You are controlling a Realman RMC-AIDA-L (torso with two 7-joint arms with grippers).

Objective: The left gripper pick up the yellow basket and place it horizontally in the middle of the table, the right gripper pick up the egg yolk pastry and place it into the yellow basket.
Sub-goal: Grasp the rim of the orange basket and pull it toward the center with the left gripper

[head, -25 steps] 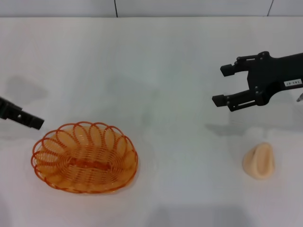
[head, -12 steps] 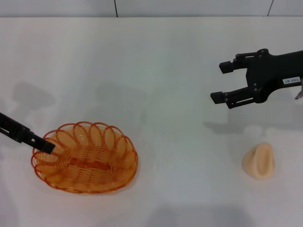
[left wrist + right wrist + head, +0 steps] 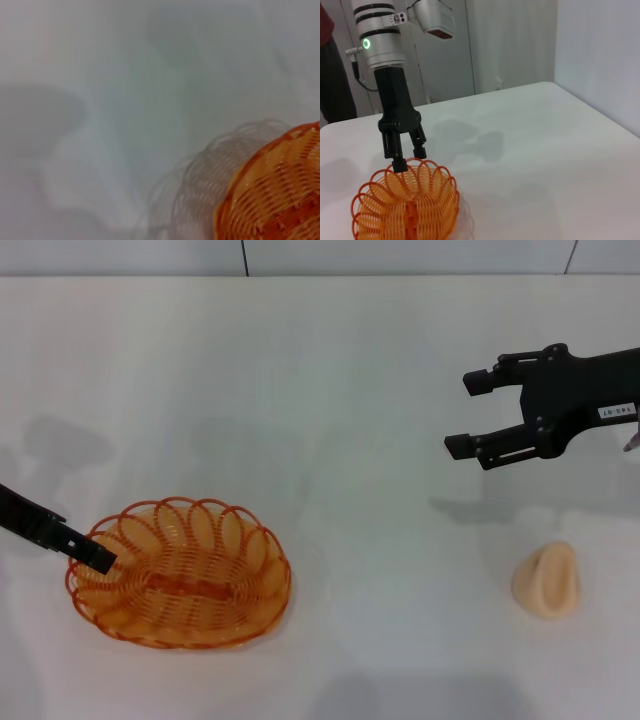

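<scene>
Left gripper spread astride yellow basket rim.

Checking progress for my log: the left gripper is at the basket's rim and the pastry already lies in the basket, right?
Not quite. The left gripper is at the yellow basket rim, but the head view shows the egg yolk pastry on the table, far from it.
</scene>
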